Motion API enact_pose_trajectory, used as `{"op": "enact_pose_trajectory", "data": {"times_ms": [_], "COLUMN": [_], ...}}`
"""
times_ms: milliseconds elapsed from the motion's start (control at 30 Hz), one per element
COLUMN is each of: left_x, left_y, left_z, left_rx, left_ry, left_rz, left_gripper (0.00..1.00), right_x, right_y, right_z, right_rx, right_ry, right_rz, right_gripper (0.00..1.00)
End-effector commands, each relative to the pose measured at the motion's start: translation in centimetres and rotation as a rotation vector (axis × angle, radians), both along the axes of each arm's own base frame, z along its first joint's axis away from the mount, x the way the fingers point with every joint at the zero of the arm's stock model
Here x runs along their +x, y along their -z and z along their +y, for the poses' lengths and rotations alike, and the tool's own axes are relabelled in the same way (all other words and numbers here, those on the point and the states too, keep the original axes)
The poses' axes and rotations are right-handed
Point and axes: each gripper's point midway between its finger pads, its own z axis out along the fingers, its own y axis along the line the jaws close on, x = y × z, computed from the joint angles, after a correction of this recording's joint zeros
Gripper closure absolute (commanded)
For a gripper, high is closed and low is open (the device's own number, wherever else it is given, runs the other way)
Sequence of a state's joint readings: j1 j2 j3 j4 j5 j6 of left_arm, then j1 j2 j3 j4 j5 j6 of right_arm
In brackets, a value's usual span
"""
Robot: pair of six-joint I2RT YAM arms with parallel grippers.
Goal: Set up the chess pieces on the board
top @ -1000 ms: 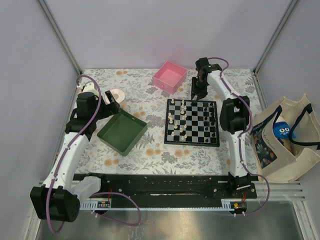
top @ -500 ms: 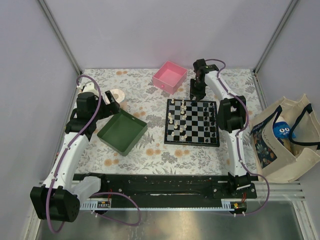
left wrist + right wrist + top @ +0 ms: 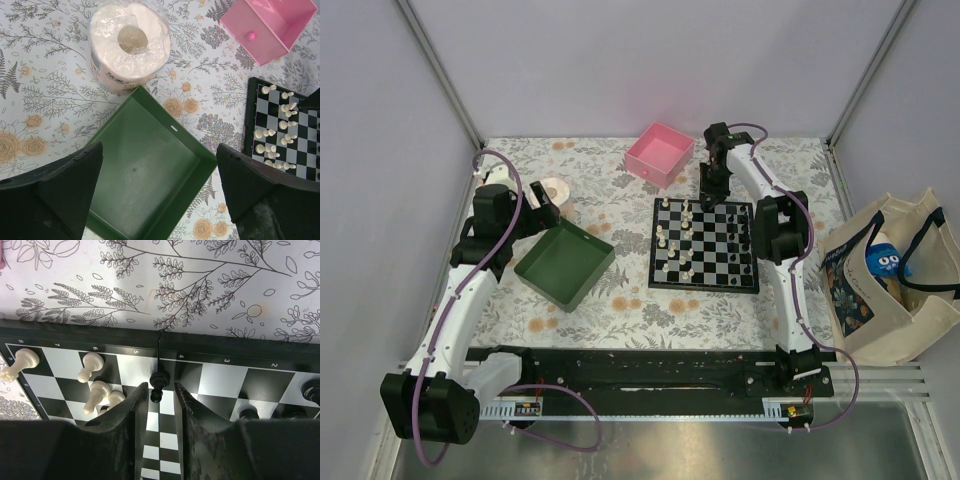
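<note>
Right wrist: right claw narrowly open, black pawn standing between its tips, ungripped, on board.

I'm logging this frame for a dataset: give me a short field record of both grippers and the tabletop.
left gripper: open, above the green square plastic tray
right gripper: open, straddling a black chess piece
board: black-and-white chequered chessboard, cream-white pieces on its left half
other: pink square box, wrapped white paper roll, cream tote bag
</note>
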State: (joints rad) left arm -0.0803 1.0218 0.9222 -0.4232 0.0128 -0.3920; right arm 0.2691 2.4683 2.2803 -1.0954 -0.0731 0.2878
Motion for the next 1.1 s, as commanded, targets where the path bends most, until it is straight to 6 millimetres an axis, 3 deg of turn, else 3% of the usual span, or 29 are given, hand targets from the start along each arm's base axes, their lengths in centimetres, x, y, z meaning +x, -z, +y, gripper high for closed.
{"op": "enact_pose_trajectory", "data": {"times_ms": [0, 233, 367, 700, 1067], "left_x": [0.4, 0.4, 0.5, 0.5, 0.5], "left_y": [-1.6, -1.6, -1.4, -1.5, -1.4], "left_z": [0.0, 0.0, -0.1, -0.2, -0.2], "left_rx": [-0.012, -0.009, -0.010, -0.017, -0.019], "left_ry": [0.003, 0.002, 0.002, 0.004, 0.008], "left_rz": [-0.068, -0.068, -0.064, -0.064, -0.063], "left_gripper": [0.01, 0.01, 0.01, 0.01, 0.01], "right_x": [0.3, 0.6, 0.6, 0.3, 0.4], "right_y": [-0.9, -1.8, -2.8, -3.7, -3.6], "right_z": [1.0, 0.9, -0.1, -4.9, -7.4], "right_rx": [0.016, 0.009, -0.024, -0.054, -0.091], "right_ry": [-0.017, -0.014, -0.013, 0.074, 0.122], "right_rz": [-0.021, -0.045, -0.071, -0.079, -0.087], "right_gripper": [0.66, 0.83, 0.86, 0.87, 0.87]}}
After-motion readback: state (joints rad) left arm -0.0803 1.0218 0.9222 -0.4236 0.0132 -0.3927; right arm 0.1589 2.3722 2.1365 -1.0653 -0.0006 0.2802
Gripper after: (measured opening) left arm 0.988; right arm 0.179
